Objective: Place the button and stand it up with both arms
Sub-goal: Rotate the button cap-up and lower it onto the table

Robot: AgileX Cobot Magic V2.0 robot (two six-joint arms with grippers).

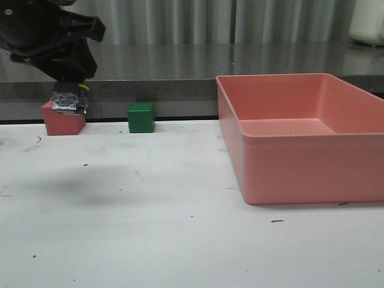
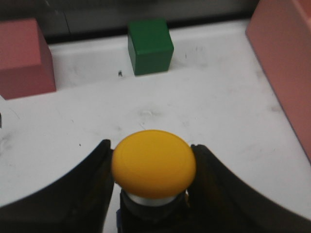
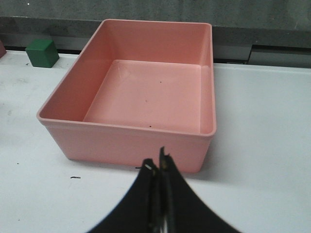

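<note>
Left gripper (image 2: 153,194) is clamped on the button (image 2: 153,164), carried above the table (image 1: 150,228) near the pink block (image 1: 63,123). Right gripper (image 3: 158,167) is closed, empty, facing the pink bin (image 3: 146,92). Carry step; next move likely needs lowering upright.

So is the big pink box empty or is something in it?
Empty. The pink box shows only its bare floor, a few tiny dark specks aside. The button sits between the left arm's jaws, outside it.
</note>
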